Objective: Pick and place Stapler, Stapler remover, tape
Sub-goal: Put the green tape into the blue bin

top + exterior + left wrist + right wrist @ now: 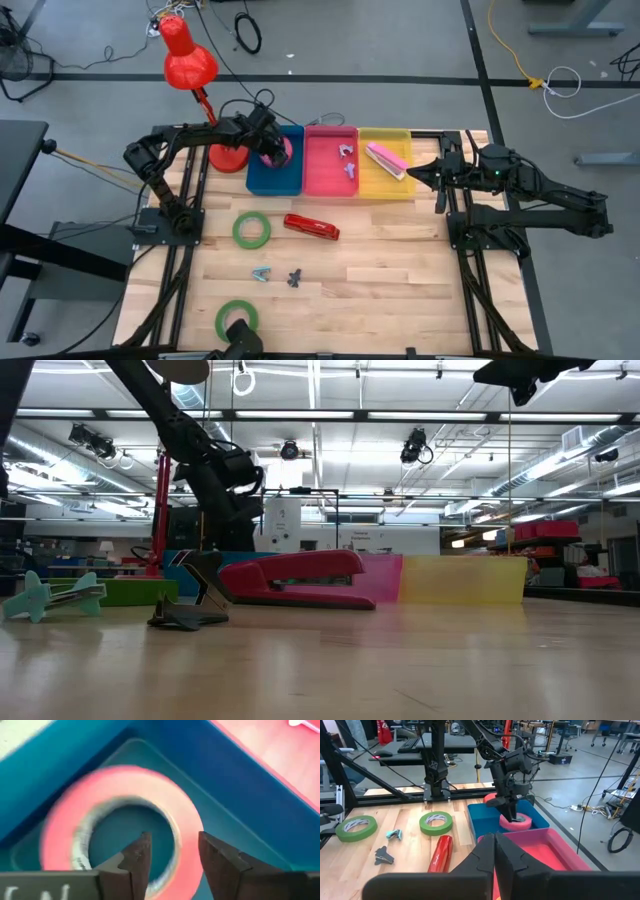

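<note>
The pink tape roll (pixel 125 785) is inside the blue bin (pixel 262 178) and looks blurred in the left wrist view. My left gripper (pixel 172 840) is open over it, one finger inside the ring and one outside its wall. It also shows in the high view (pixel 277 152). Two green tape rolls (pixel 251 230) (pixel 236 318), a red stapler (pixel 311 227), a teal staple remover (pixel 261 273) and a dark one (pixel 294 277) lie on the table. My right gripper (pixel 412 176) is shut and empty beside the yellow bin (pixel 385 188).
The pink bin (pixel 330 185) holds two staple removers (pixel 348 160). The yellow bin holds a pink stapler (pixel 385 158). A red desk lamp (pixel 188 60) stands at the table's far left, its base (pixel 226 158) beside the blue bin. Bare wood lies right of the red stapler.
</note>
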`<state>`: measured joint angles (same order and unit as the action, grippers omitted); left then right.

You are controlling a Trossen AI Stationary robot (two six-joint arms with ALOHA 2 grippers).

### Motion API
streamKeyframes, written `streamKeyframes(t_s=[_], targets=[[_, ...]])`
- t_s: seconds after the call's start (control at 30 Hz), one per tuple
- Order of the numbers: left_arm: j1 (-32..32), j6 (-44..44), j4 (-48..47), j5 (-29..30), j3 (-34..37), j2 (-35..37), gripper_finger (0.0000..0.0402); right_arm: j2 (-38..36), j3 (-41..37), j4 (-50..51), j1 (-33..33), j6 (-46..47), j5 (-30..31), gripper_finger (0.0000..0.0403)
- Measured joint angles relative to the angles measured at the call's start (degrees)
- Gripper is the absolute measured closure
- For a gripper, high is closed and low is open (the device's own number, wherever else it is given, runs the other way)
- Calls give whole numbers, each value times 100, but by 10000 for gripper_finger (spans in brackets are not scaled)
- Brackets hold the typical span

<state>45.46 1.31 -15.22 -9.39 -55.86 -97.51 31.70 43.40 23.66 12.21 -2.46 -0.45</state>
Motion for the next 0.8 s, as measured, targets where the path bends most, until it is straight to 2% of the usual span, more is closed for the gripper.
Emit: streamKeyframes(t_s=[0.27,0.53,0.8], targets=[[-24,46,25,5,-2,120,187,0,0,-61,2,26,0,393],[-160,77,-9,15,-7,741,192,0,0,-129,2,26,0,393],[-647,81,-281,15,-7,1531,193,0,0,-127,2,24,0,393]])
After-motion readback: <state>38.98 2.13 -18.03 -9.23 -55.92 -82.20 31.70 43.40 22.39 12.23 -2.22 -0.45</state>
